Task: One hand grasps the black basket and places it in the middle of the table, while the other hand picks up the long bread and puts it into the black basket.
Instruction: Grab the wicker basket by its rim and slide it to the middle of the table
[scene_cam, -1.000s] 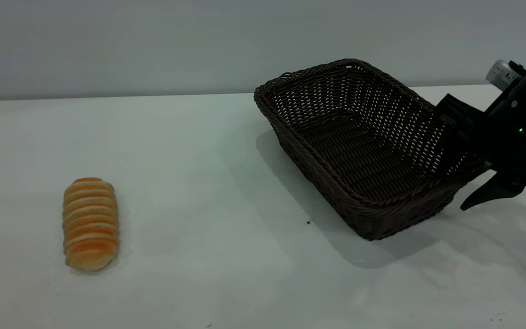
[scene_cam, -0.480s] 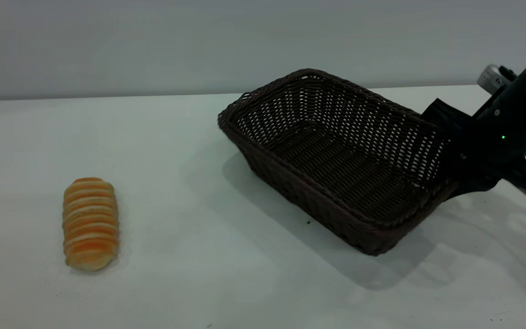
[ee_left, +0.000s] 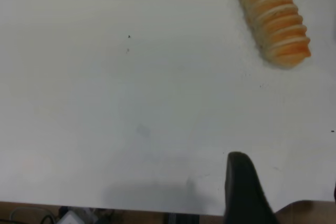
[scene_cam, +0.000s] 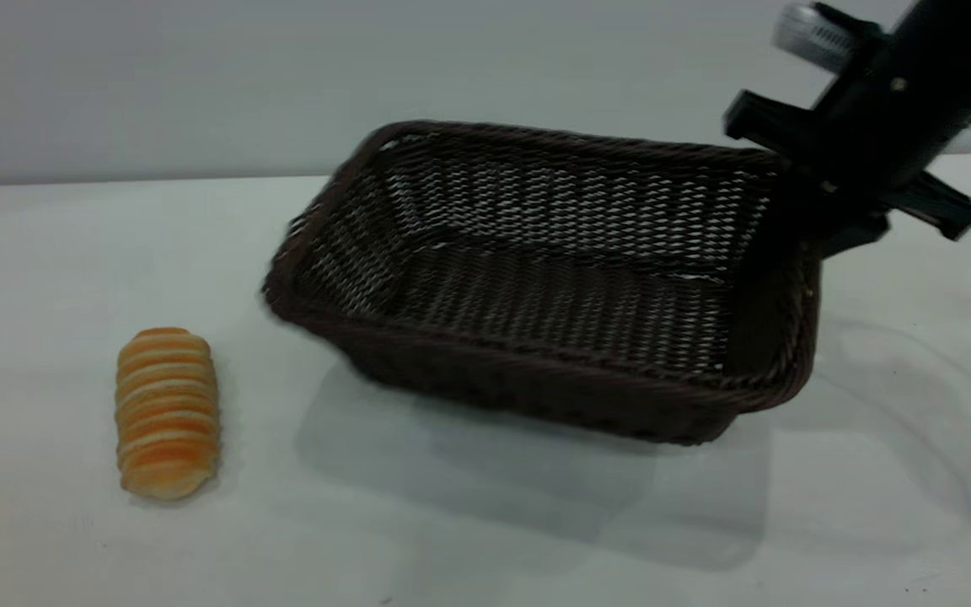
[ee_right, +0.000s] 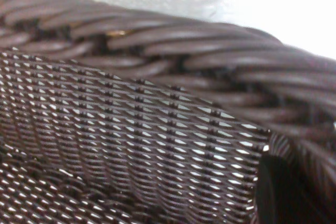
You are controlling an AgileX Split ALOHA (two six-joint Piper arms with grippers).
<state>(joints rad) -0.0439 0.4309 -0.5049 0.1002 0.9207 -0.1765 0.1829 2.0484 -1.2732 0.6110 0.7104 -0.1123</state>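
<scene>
- Bread (scene_cam: 168, 412): lies flat on the table (scene_cam: 485, 539) at lower left of the exterior frame, stripes up, well apart from the basket and untouched. It also shows at upper right of the left wrist frame (ee_left: 274, 18).
- Left gripper (ee_left: 244, 192): only one dark finger shows, at the bottom edge of the left wrist frame, above bare tabletop and well apart from the bread. The fingers are apart. The arm is absent from the exterior frame.
- Basket (scene_cam: 549, 278): centre to right of centre in the exterior frame, tilted, with a shadow spread on the table beneath it; judged lifted clear, or nearly so. Long side faces the camera.
- Right gripper (scene_cam: 797, 232): at the basket's right-hand end, upper right of the frame, clamped on the braided rim. The right wrist frame is filled by rim and openwork wall (ee_right: 157, 93), with one finger edge at lower right.
- Step in hand, as judged: carrying the basket to mid-table.
- To do it well: hold the clamp firm, since a one-end grip lets the far end sag or swing.
- Lower until the base sits flat before parting the fingers.
- Stop short of the bread so the near corner does not nudge it.
</scene>
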